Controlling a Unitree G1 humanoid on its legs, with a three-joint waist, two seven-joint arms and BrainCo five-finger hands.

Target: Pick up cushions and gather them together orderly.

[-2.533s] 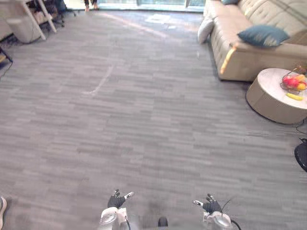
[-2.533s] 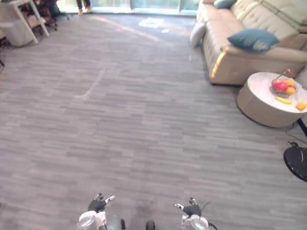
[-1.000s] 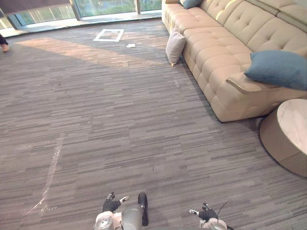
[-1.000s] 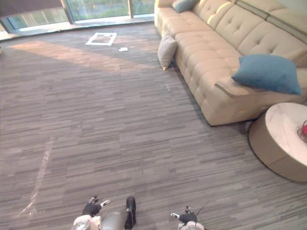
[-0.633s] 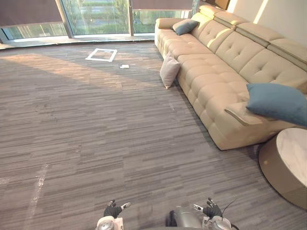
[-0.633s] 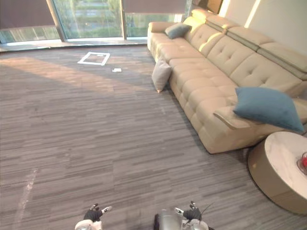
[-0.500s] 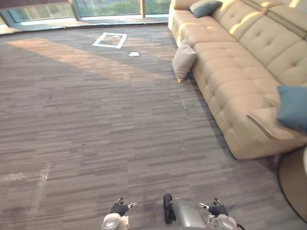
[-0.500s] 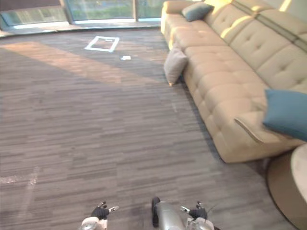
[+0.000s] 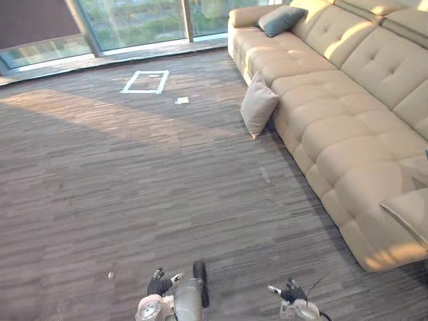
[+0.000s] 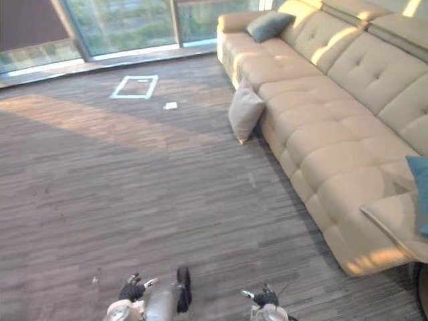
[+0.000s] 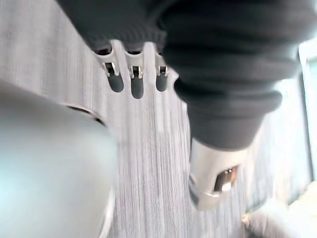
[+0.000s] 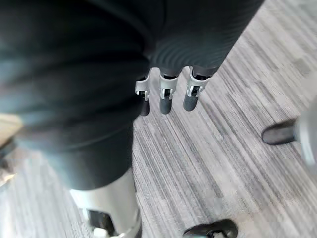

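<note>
A beige cushion [image 9: 259, 105] stands on the carpet, leaning against the front of the long beige sofa [image 9: 348, 134]. A grey-blue cushion [image 9: 279, 20] lies on the sofa's far end by the armrest. Another blue cushion [image 10: 421, 194] shows at the right edge, on the sofa's near end. My left hand [image 9: 159, 284] and right hand [image 9: 291, 292] hang low at the bottom of the eye views, far from all cushions. Both are open with relaxed fingers, seen in the left wrist view [image 11: 136, 74] and the right wrist view [image 12: 166, 96], holding nothing.
Grey striped carpet stretches between me and the sofa. A white tape square [image 9: 144, 81] and a small white scrap [image 9: 182, 101] lie on the floor near the far windows [image 9: 134, 20].
The camera has shifted, so the sofa and the beige cushion now sit nearer and more central. Both hands stay low, open and empty.
</note>
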